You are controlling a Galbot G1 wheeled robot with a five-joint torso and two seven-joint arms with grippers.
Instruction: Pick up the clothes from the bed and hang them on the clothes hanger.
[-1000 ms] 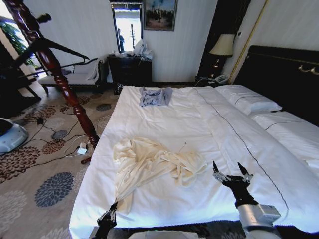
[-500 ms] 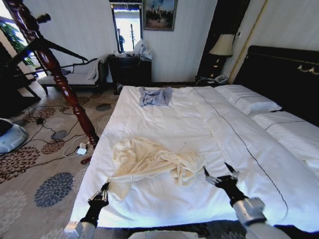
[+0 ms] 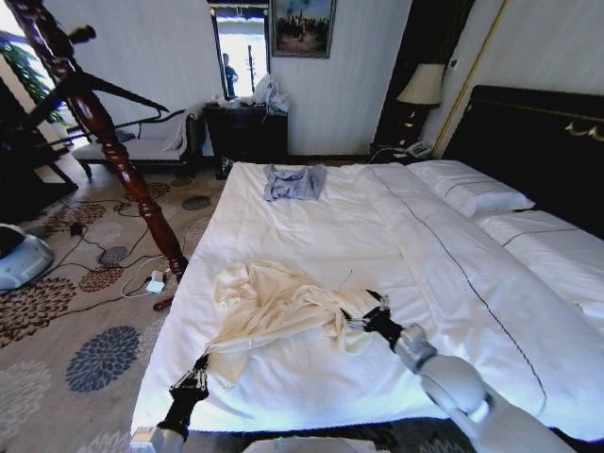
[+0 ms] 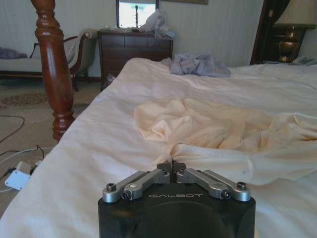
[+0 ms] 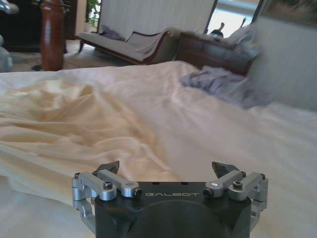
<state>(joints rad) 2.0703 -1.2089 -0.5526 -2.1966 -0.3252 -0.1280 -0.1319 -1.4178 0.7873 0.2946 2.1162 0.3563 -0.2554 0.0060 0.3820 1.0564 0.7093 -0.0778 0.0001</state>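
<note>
Right now the clothes lie crumpled on the bed, toward its foot-end edge. Left end effector sits at the garment's trailing sleeve end, fingers pressed together, seemingly pinching a fold there. Right end effector is at the garment's opposite edge, fingers apart, nothing gripped. Risk: thin pinch may slip on lifting, or the right side grabs bedsheet along with the fabric.
</note>
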